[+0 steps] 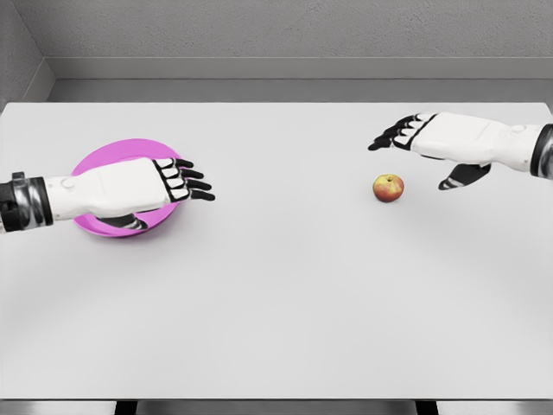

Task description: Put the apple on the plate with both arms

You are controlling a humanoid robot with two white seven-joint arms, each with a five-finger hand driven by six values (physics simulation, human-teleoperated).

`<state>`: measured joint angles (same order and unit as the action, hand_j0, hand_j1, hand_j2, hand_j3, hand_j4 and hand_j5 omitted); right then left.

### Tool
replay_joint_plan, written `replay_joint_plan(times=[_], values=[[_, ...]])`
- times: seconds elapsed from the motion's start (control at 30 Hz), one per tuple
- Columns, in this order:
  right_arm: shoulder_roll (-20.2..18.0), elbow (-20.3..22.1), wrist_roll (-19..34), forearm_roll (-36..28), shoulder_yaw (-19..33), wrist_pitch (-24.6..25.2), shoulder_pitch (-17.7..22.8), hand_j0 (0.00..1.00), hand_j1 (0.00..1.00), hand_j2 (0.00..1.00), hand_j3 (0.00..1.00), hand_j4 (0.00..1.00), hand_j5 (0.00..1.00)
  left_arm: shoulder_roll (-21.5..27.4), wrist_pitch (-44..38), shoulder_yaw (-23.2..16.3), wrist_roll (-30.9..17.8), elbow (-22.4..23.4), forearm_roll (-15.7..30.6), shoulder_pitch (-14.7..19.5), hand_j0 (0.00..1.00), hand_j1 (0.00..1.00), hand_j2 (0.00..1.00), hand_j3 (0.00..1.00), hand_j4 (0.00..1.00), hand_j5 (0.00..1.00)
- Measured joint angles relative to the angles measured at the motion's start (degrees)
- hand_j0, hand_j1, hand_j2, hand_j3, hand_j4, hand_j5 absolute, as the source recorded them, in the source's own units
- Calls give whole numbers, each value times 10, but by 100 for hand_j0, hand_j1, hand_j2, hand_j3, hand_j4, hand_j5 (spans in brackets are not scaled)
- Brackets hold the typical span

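Head view: a smooth, matte pale-grey desk [276, 303] fills most of the frame, rectangular, with a grey textured wall behind it.

At about 9 o'clock from the desk's middle lies the plate [91, 164], a round, shallow dish in glossy magenta-pink with a raised rim. The left hand [143, 186] reaches in from the 9 o'clock edge and hangs over the plate, covering much of its middle and right side. Its shell is hard, smooth white plastic, with a dark ribbed metal cuff at the wrist. The segmented black fingers [192, 183] are stretched out nearly straight toward 3 o'clock, a little apart, gripping nothing; the thumb shows dark underneath the palm, over the plate's near rim. Whether the hand touches the plate cannot be told.

The apple [389, 188] sits on the bare desk at roughly 3 o'clock from the middle, well apart from the plate. It is small and round, red blending into yellow, with a dimple on top.

The right hand [449, 143] comes in from the 3 o'clock edge and is at about 1 o'clock from the apple, near it but not touching. Its white casing matches the other; its black fingers point toward 9 o'clock, loosely spread, and the thumb hangs down beside the apple, holding nothing.
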<state>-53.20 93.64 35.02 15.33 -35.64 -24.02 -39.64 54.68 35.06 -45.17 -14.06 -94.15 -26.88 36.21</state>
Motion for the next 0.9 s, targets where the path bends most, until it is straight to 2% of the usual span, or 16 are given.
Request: replay_joint_plan(times=[0.13,0.23,0.4,0.47,0.57,0.63,0.73,0.9], values=[[3,7,0,2,0,-2,-1,100,100,100,100,100,100,-4,0,0,-10,0,-3,0,100,100,100,100,100,100],[2,9,0,2,1,-31,-6,100,100,100,100,100,100,-7,0,0,-14,0,-3,-1,100,100,100,100,100,100],[-3,-6,0,-4,24,-62,13,100,100,100,100,100,100,-9,0,0,-22,0,-4,-1,100,100,100,100,100,100],[0,-29,0,-47,27,-68,18,100,100,100,100,100,100,-10,0,0,-23,0,-4,-1,100,100,100,100,100,100],[26,-85,0,-117,25,-70,13,100,100,100,100,100,100,-10,0,-1,-24,0,-4,-1,100,100,100,100,100,100],[43,-126,0,-138,12,-70,-13,100,100,100,100,100,100,-10,0,-1,-24,0,-3,0,100,100,100,100,100,100],[61,-176,0,-149,-11,-68,-16,100,100,100,100,100,100,-10,0,-1,-26,0,-4,-1,100,100,100,100,100,100],[68,-202,0,-128,-47,-55,-14,100,100,100,100,100,100,-12,0,-1,-28,0,-4,-1,100,100,100,100,100,100]])
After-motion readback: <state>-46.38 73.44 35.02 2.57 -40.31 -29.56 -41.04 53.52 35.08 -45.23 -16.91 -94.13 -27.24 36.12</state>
